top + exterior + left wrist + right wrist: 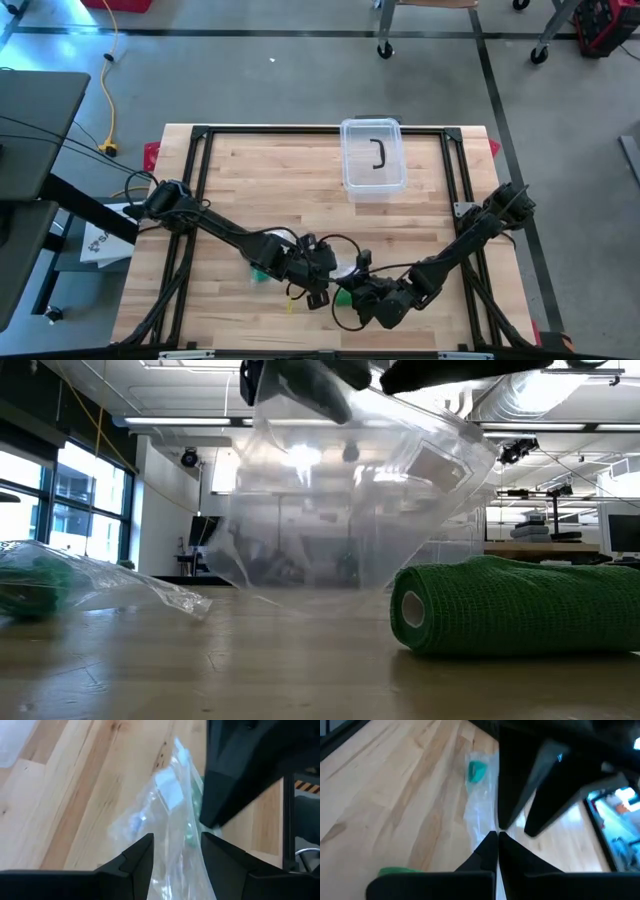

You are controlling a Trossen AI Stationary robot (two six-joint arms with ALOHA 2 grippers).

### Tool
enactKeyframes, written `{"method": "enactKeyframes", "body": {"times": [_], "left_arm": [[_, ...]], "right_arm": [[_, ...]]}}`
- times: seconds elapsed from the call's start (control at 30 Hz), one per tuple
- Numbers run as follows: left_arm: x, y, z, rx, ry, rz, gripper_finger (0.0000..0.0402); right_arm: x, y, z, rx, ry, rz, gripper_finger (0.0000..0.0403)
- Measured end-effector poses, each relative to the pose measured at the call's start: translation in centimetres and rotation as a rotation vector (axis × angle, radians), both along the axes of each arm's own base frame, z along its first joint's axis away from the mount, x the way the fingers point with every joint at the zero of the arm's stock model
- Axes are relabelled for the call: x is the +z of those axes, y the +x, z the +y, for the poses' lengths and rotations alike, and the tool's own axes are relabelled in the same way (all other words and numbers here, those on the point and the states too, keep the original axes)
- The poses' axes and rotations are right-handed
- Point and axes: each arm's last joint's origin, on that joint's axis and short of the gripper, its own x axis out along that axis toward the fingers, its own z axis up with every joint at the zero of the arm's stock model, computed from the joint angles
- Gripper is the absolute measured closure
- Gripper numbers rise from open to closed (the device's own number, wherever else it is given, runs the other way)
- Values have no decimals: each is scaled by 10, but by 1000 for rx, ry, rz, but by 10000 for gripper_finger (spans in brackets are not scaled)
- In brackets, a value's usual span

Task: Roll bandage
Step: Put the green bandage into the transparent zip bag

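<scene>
A rolled green bandage (510, 605) lies on its side on the wooden table, near the front edge (345, 297). A second green bandage (40, 585), inside crumpled clear wrap, lies to its left (260, 270). Between them a clear plastic bag (340, 510) hangs above the table. My left gripper (322, 275) and my right gripper (362, 285) are both at the bag's top, close together. In the low view the two grippers sit at the top edge, largely cut off. My left gripper has its two fingers apart at the bag's upper part (172, 865), coming slanting down from the table's left. The bag hangs below it, clear of the table. My right gripper pinches a thin edge of the bag (487, 827) between its shut fingertips (490, 847), coming from the table's right at a shallow downward slant. How many layers it has I cannot tell.
A clear lidded box (345, 160) with a black handle stands at the table's far middle. Black frame rails (195, 180) run along the table's left, right and far sides. Bare wood lies between the box and the grippers.
</scene>
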Motion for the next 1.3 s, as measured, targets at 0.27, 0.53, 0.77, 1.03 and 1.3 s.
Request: {"method": "enactKeyframes", "body": {"times": [0.27,0.53,0.77,1.03,1.3], "left_arm": [[-1,0,-1,-6,-104,34,245],[-7,4,2,30,-190,79,257],[-13,4,10,28,-165,130,365],[-4,-3,17,144,41,63,398],[7,-14,4,208,247,-58,401]], "right_arm": [[3,1,2,21,-39,-27,403],[8,3,5,45,-61,-65,403],[8,-3,14,78,-70,-73,403],[6,-8,18,89,-33,-51,403],[-2,2,8,46,29,-24,403]]}}
